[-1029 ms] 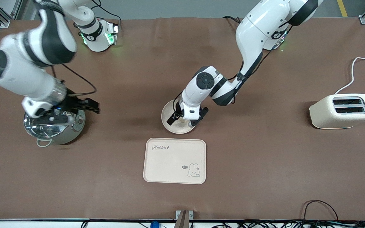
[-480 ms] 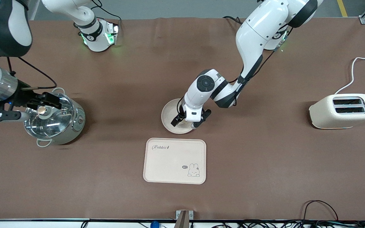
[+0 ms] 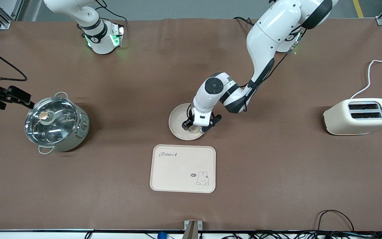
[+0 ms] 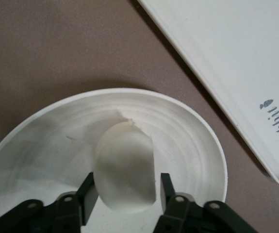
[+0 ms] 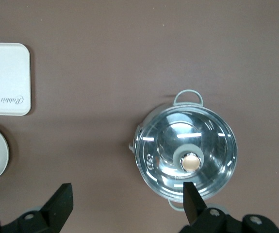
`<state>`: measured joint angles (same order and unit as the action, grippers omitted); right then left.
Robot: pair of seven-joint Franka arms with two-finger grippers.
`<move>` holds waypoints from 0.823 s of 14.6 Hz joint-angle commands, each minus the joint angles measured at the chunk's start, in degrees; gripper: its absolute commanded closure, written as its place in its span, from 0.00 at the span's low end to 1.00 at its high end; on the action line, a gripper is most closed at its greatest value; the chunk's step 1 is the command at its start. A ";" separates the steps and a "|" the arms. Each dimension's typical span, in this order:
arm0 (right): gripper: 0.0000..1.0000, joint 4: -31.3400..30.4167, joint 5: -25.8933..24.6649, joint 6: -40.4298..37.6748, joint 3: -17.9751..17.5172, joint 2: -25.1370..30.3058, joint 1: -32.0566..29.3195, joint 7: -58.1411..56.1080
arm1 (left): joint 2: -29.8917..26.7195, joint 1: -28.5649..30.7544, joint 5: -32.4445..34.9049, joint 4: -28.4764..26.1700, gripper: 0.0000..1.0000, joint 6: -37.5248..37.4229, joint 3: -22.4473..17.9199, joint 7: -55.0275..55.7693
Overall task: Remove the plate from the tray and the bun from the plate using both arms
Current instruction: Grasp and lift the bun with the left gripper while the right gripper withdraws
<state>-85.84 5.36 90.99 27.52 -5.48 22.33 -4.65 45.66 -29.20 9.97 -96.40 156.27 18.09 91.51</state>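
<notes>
Two black fingers of the left gripper (image 4: 124, 194) flank the bun (image 4: 124, 172), seemingly touching its sides, though a firm clamp cannot be confirmed. Under it lies the plate (image 3: 177, 116), smooth, round, matte cream, off the tray (image 3: 182, 168) just beside it. Bun removal is in hand; next calls for a gentle squeeze and straight lift. Up at the right arm's end, the right gripper (image 5: 127, 206) moves, spread wide, up and away from the shiny lidded pot (image 5: 185, 156).

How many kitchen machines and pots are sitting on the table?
2. The toaster stands at the left arm's end of the table. The steel pot with a glass lid stands at the right arm's end. No others show, unless an arm hides one.
</notes>
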 commanded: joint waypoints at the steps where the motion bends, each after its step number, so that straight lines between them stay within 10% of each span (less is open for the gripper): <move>1: 0.00 0.33 -2.02 -2.84 -9.38 2.04 -9.55 -0.45 | -0.74 -0.15 1.98 -0.37 1.00 0.97 -0.42 0.61; 5: 0.00 -0.55 -4.83 -3.10 -16.16 5.29 -15.90 -0.53 | -9.94 1.16 8.57 1.20 1.00 -18.47 0.19 -2.63; 12: 0.00 -2.22 -4.84 -2.75 -19.95 6.27 -19.95 -0.27 | -18.41 20.56 2.34 1.12 1.00 -39.11 0.99 -54.35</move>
<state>-85.85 1.54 87.69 9.86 -0.84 4.19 -4.81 26.86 -15.71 13.73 -93.44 117.35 18.24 50.50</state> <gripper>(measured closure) 0.000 0.894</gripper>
